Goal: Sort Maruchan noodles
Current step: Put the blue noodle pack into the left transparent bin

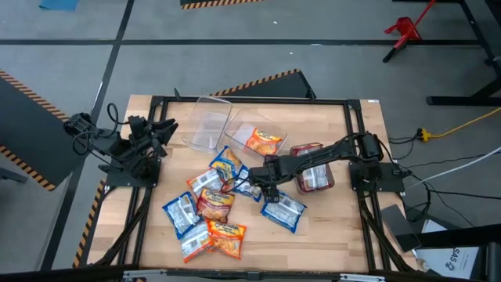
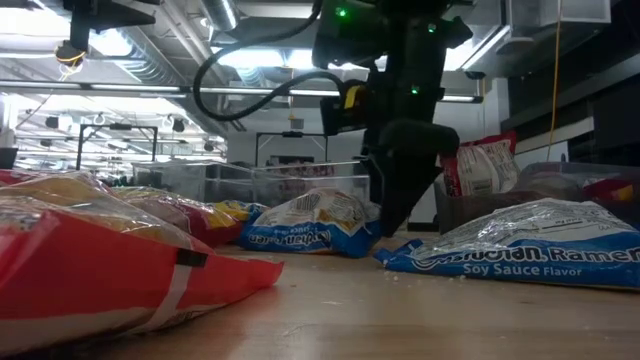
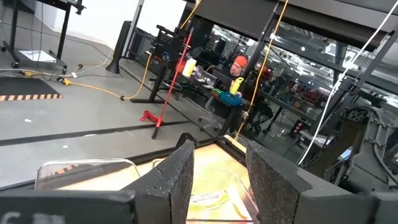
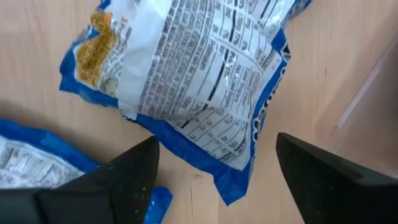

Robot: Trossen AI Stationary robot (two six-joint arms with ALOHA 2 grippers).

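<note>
The right gripper point(image 1: 264, 186) hovers, jaws wide open and empty, above a blue packet point(image 4: 199, 81). The left gripper point(image 1: 166, 129) waits at the surface's point(image 1: 337, 227) edge, jaws parted and empty.

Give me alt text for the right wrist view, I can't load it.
The right gripper, fingers open, hangs just above a blue-and-white noodle packet lying label-side up on the wooden table. A second blue packet shows at one edge, and a clear bin's edge at the opposite one.

Grey floor point(image 1: 258, 39) with hazard-striped tape point(image 1: 31, 90), red stand point(image 1: 403, 31), yellow cable point(image 1: 462, 124), ceiling strip lights point(image 2: 250, 60)
</note>
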